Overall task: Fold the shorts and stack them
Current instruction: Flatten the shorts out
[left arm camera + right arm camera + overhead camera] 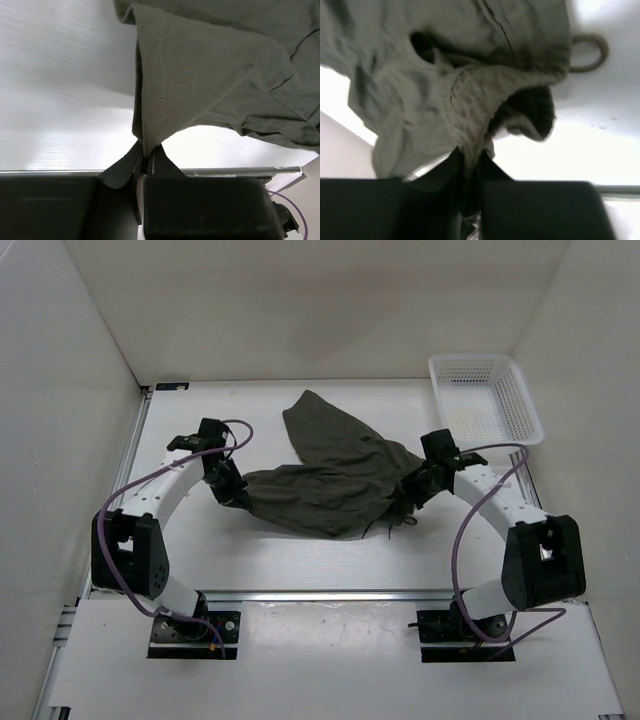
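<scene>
The dark olive-green shorts [330,470] lie rumpled across the middle of the table, one leg reaching toward the back. My left gripper [228,488] is shut on the hemmed left edge of the shorts [200,75] and holds the fabric pinched and lifted off the table, its jaws [148,156] closed on the cloth. My right gripper [415,490] is shut on the ribbed waistband at the right end of the shorts [470,100], its jaws [471,160] closed on the bunched cloth. A drawstring loop [590,52] hangs from the waistband.
A white mesh basket [485,397] stands at the back right corner. White walls enclose the table on the left, back and right. A metal rail [320,595] runs along the near table edge.
</scene>
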